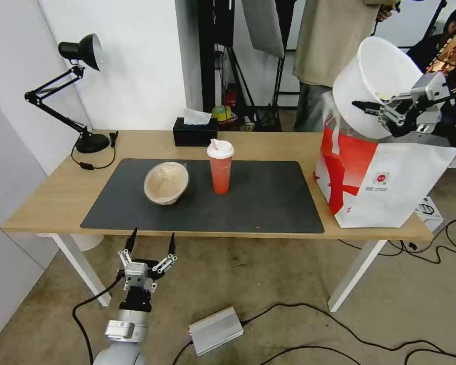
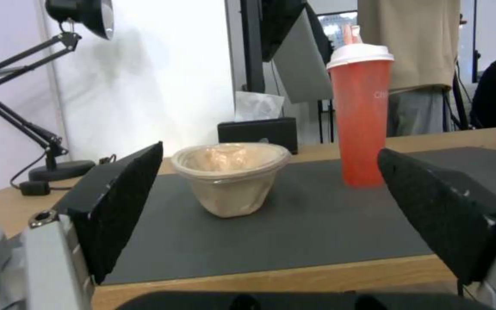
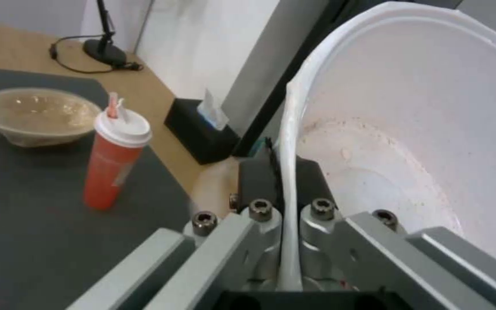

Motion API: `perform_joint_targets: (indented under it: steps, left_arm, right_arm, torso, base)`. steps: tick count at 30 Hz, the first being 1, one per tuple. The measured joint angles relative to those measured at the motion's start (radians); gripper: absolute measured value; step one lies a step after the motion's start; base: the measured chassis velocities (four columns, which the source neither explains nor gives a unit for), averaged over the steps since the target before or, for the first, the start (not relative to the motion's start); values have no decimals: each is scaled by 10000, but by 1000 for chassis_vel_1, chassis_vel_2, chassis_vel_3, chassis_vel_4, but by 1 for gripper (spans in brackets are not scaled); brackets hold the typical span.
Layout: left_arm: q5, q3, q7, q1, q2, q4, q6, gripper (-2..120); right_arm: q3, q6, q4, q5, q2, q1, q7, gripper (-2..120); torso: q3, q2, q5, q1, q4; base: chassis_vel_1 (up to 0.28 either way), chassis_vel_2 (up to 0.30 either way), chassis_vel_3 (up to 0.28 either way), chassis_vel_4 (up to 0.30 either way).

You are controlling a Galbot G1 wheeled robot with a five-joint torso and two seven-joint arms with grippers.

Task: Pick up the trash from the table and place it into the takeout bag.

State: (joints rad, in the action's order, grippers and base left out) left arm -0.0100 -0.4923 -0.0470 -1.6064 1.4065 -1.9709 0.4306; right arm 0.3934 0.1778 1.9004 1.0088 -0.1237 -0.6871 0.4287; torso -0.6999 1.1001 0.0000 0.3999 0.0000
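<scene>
Upper right of the head view: right hand (image 1: 377, 109) pinching the rim of the white bowl (image 1: 375, 86), tilted on its side above the open top of the red-and-white bag (image 1: 385, 177) at the worktop's (image 1: 50, 197) right end. Faint reddish residue inside the bowl. Lower left: left hand (image 1: 152, 248) spread wide, empty, below the worktop's near edge. Centre: beige bowl (image 1: 166, 182) and red cup (image 1: 220, 166) side by side, apart, on the dark mat (image 1: 268, 203).
</scene>
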Motion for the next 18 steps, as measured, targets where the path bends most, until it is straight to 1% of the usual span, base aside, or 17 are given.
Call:
perform_joint_targets:
  steps: [12,18]
  left_arm:
    - [-34,21,0,46,-15,-23,5,100]
    - [-35,79,6,59,-1,-12,10,100]
  right_arm:
    - [-81,-127,-650,-77,-29,255,-55,0]
    - [-149,-219,-980,-321,-73,266,-58,0]
  torso:
    - [0,0,0,1,0]
    - [0,-1,1,1,-1]
  base:
    - [0,0,0,0]
    - [0,0,0,0]
